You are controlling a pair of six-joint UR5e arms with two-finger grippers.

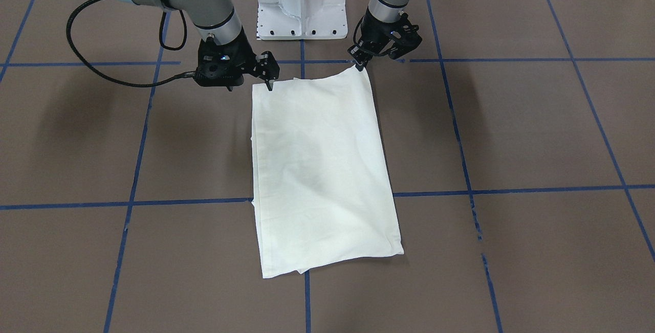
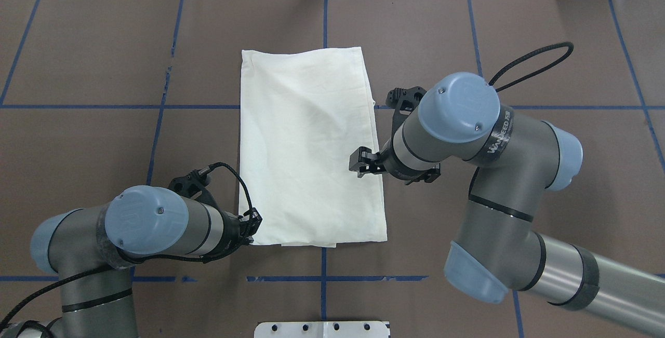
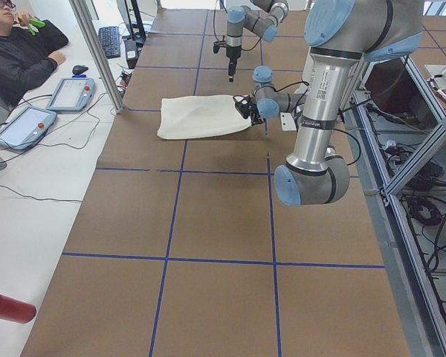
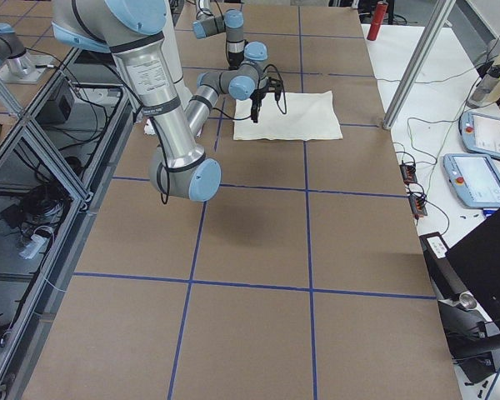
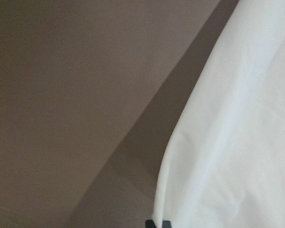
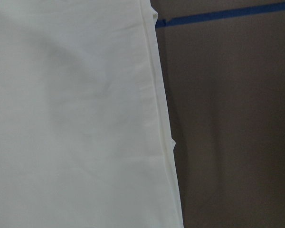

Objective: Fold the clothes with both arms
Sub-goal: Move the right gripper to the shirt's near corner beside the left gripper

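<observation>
Cream cloth lies plain side up at the middle of the brown surface (image 1: 511, 133): the shirt (image 1: 317, 169), folded to a long rectangle with its short ends toward and away from the robot, no print showing. From my remote desk I read the left gripper (image 1: 360, 65) as pressed together on the shirt's near corner on that arm's side, tips meeting at the hem; its wrist view shows two dark tips at the cloth's edge. The right gripper (image 1: 249, 86) stands spread above the opposite long edge, well in from the near corner, one finger over the cloth and one off it, gripping nothing. By my judgement the fold is well along, and a halving from the robot's end toward the far end is the likely step left. Light, soft and limp, the shirt will sag between two pinch points and its stacked layers can slide apart, so I would take every layer at each near corner, right at the hem, and carry both corners level. A blue tape line (image 1: 511, 190) crosses under the shirt's far half and offers a guide for squaring the edge.
</observation>
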